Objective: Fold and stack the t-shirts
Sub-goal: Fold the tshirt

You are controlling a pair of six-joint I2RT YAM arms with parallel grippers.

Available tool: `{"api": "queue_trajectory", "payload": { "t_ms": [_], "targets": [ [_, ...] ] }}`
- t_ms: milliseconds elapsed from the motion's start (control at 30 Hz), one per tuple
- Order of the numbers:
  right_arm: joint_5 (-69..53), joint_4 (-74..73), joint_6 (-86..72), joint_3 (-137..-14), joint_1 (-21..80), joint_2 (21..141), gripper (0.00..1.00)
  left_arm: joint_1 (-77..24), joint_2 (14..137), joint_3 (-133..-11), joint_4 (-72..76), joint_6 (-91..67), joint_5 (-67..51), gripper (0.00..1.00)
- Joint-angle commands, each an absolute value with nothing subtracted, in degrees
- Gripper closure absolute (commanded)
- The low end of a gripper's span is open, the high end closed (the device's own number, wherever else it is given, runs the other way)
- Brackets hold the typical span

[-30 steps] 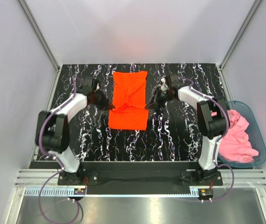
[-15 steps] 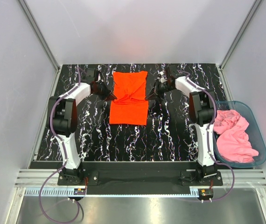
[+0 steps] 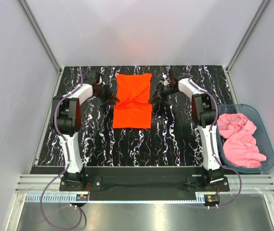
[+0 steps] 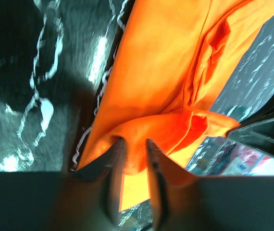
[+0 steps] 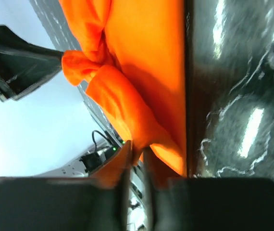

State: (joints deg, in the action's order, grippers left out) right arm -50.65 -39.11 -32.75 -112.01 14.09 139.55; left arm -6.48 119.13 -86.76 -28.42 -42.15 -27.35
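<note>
Orange shirt [image 3: 132,101] lies mid-far on bench [image 3: 98,139], narrowed to a long strip with a bunched ridge across its middle. Both end effectors sit at that ridge, one per side edge, likely so the fold lands square. Left end effector [image 3: 112,100]: fingers [image 4: 113,168] slightly parted, cloth between, can't tell if it grips. Right end effector [image 3: 152,99] pinches the hem. Pink shirt [image 3: 240,139] lies crumpled in bin [image 3: 270,144], well right, probably next.
</note>
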Motion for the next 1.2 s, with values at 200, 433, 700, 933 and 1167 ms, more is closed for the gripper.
{"api": "queue_trajectory", "payload": {
  "t_ms": [200,433,700,933,1167],
  "targets": [
    [-38.51,-52.73,-25.66,-123.24,13.79,137.92,0.53,-8.08,108.65,-89.14,-33.14,-29.71,-25.48,0.56],
    [-28.47,-41.23,-28.20,-103.54,20.91,125.59,0.60,-13.70,104.57,-73.21,-22.68,-34.89,-28.38,0.66],
    [-25.76,-38.50,-29.88,-110.38,25.22,134.37,0.92,-14.68,114.95,-81.29,-22.32,-34.45,-28.04,0.68],
    [-21.89,-36.21,-30.76,-112.76,25.40,137.02,0.94,-14.59,118.39,-86.13,-23.81,-33.23,-25.32,0.67],
    [-18.20,-36.04,-31.46,-119.34,24.61,138.95,0.91,-14.24,123.12,-95.08,-27.24,-30.51,-22.24,0.65]
  ]
}}
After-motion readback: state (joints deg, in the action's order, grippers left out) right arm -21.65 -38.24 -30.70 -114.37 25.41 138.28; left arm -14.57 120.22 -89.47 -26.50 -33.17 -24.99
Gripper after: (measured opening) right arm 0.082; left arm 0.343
